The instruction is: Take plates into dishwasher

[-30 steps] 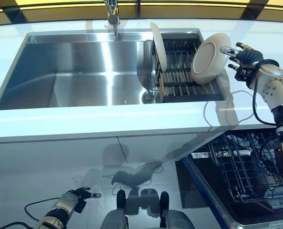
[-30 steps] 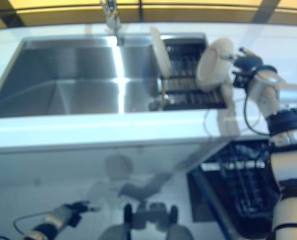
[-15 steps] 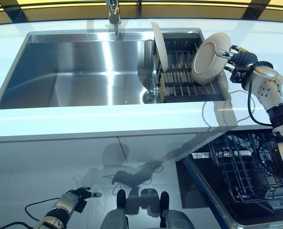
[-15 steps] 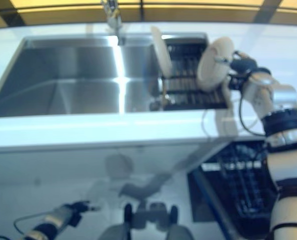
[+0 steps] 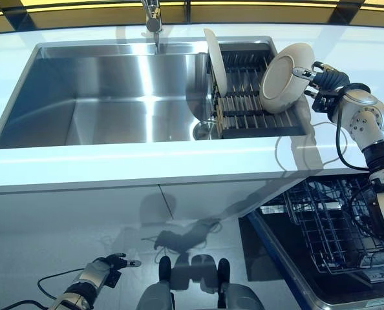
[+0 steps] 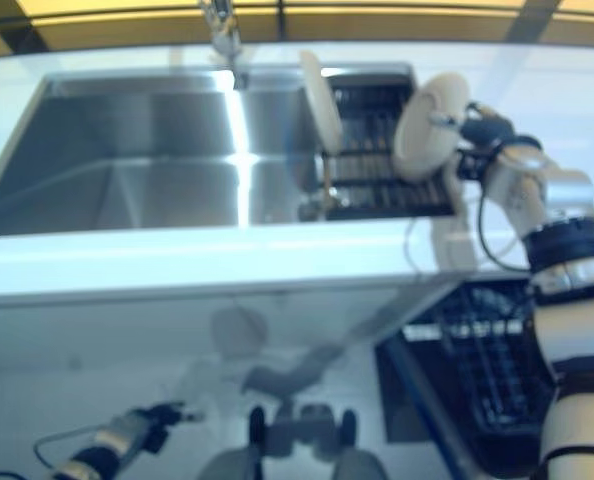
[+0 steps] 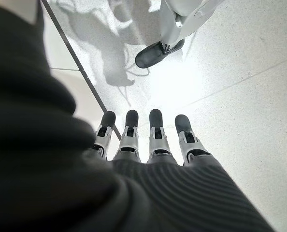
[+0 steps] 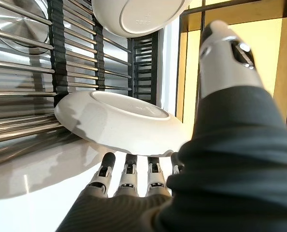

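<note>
A cream plate [image 5: 284, 77] leans tilted at the right end of the dark dish rack [image 5: 244, 110] in the sink. A second white plate [image 5: 216, 61] stands upright at the rack's left end. My right hand [image 5: 328, 81] is at the tilted plate's right rim, with the thumb over its underside and straight fingers [image 8: 129, 174] behind, at its eating side. The other plate [image 8: 134, 17] shows beyond it. My left hand [image 5: 105, 270] hangs low near the floor, open and empty, fingers straight [image 7: 148, 140].
The steel sink [image 5: 114, 97] with its faucet [image 5: 153, 22] is set in a white counter [image 5: 147, 165]. The open dishwasher's wire rack [image 5: 328, 226] sits at the lower right, below the counter edge.
My right hand has moved only slightly at the tilted plate's rim, its thumb over the plate's underside. The plate stays in the rack. The left hand has hardly moved.
</note>
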Tool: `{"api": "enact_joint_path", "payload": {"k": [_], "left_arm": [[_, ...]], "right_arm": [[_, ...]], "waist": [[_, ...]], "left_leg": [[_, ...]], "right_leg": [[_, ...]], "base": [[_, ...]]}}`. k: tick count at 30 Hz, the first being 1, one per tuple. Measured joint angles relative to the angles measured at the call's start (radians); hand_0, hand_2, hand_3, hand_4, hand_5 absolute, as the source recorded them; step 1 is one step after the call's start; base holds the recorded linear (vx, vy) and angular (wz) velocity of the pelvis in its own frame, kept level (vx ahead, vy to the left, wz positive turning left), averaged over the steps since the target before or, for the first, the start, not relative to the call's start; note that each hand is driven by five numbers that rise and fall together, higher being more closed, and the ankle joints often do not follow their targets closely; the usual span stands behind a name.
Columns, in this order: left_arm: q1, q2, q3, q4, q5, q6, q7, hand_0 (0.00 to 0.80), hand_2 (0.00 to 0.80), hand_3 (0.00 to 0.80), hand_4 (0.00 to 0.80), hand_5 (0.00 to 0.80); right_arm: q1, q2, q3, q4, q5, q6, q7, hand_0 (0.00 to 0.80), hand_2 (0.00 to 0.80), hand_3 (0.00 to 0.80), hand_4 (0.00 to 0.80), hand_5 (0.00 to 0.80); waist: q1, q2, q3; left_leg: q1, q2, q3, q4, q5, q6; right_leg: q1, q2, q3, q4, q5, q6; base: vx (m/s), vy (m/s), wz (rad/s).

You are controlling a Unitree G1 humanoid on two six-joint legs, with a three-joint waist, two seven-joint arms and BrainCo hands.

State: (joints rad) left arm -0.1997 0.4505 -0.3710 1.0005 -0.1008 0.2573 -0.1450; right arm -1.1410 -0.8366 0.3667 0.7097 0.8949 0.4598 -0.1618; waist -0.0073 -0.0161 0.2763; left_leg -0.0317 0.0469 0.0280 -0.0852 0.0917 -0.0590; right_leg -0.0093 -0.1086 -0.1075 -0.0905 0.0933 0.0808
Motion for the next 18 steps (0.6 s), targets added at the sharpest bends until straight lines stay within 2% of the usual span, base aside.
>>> {"api": "enact_joint_path", "payload": {"k": [18], "left_arm": [[-0.003,0.000,0.000,0.000,0.000,0.001,0.000,0.000,0.000,0.000,0.000,0.000]], "right_arm": [[-0.004,-0.001,0.000,0.003,0.026,-0.002,-0.018,0.000,0.000,0.000,0.000,0.000]], "waist": [[-0.001,0.000,0.000]], "left_leg": [[-0.008,-0.001,0.000,0.000,0.000,0.000]], "right_leg": [[-0.009,0.000,0.000,0.000,0.000,0.000]], "base": [[0.000,0.000,0.00]]}}
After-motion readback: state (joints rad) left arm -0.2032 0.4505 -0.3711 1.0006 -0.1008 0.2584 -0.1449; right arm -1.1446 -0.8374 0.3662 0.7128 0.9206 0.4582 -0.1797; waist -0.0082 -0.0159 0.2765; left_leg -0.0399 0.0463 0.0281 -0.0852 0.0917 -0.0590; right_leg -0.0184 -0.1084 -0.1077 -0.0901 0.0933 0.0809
